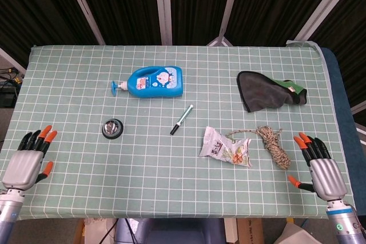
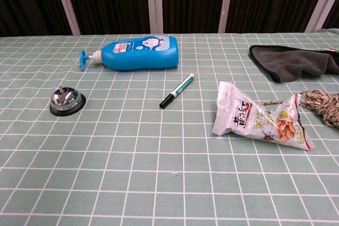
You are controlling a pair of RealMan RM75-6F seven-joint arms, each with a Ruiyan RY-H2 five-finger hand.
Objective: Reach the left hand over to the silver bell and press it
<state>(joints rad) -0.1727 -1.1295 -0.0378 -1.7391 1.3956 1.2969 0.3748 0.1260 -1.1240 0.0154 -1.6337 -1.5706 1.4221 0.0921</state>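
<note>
At the near left corner of the desk (image 1: 68,192) the left hand (image 1: 27,161) hovers palm down, its orange-tipped fingers (image 1: 46,136) spread apart and holding nothing. At the near right corner the right hand (image 1: 321,168) sits the same way, fingers fanned out and empty. Neither hand appears in the chest view.

A little further in, on the right half, a snack packet (image 1: 225,147) lies flat, and a coil of rope (image 1: 273,144) lies just beside it on its right, a thin strand running along the packet's far edge.

The silver bell (image 1: 112,128) stands upright on its dark base on the left half of the desk, ahead and to the right of the left hand and well apart from it; nothing touches it. In the chest view the bell (image 2: 67,101) shows its small button on top.

Near the middle a marker pen (image 1: 182,119) lies at a slant, dark cap toward the near side.

Further back a blue bottle (image 1: 154,81) lies on its side, pump nozzle pointing left. Far right, a dark grey cloth (image 1: 266,92) lies crumpled.
</note>
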